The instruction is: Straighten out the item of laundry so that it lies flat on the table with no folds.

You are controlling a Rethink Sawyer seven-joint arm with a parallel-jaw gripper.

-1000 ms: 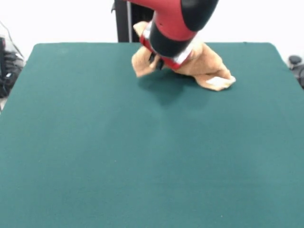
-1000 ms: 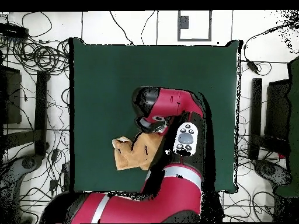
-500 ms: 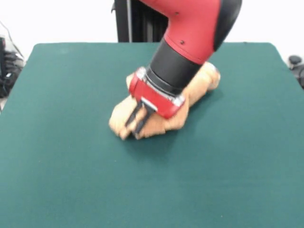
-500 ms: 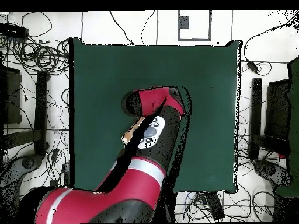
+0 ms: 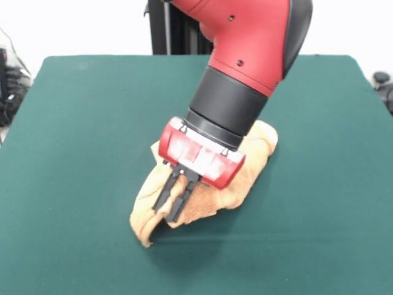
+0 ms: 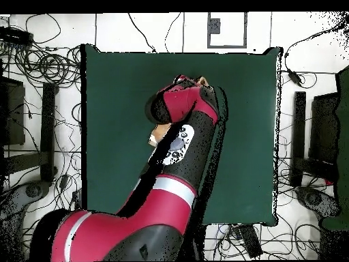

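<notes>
towel bunched under the arm, mid-table

from my station the table reads as one wide sheet of dark green felt, bare except for the towel. behind its far edge i see a white wall and a black upright post. in the overhead view the floor around the table is pale tile strewn with black cables, with dark equipment down both sides.

the towel sits near the middle of the table, orange-tan and crumpled into a rumpled heap. one edge is lifted off the felt and curls over at the lower left, throwing a shadow beneath it.

the gripper hangs from the red wrist block, its two black fingers drawn close together against the raised fold. they look pinched on the cloth, though i cannot see the pads' contact clearly.

much is hidden. the red and black arm covers the towel's middle in the front view. from overhead the arm blocks nearly everything; only a sliver of towel shows beside it, and the gripper is not visible there. i cannot make out bands or a tag.
</notes>
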